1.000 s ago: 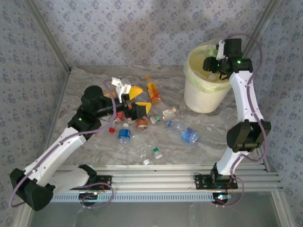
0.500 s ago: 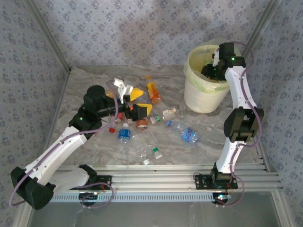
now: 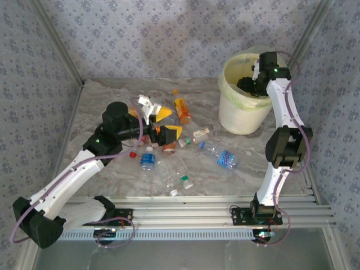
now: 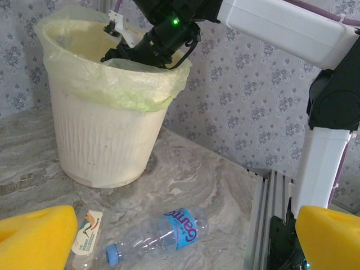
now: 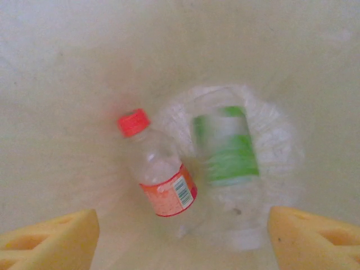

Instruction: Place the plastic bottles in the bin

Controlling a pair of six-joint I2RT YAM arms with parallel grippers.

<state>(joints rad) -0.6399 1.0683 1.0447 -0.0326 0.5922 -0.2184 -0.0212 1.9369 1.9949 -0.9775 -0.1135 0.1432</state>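
Marble-patterned table [image 3: 101, 95], boxed in by floral wallpaper. A white bin [image 3: 239, 115] with a pale green liner stands near the table's far right corner. The right gripper [image 3: 249, 84] reaches down into its mouth, yellow pads spread wide and holding nothing. Below it, inside the bin, are a red-capped bottle [image 5: 160, 169] and a blurred green-labelled bottle [image 5: 228, 146]. Other plastic bottles [image 3: 147, 160] lie scattered across the table's middle. The left gripper [image 3: 167, 122] hangs over them, jaws fully spread and empty. One blue-labelled bottle [image 3: 225, 159] lies apart, nearer the right edge.
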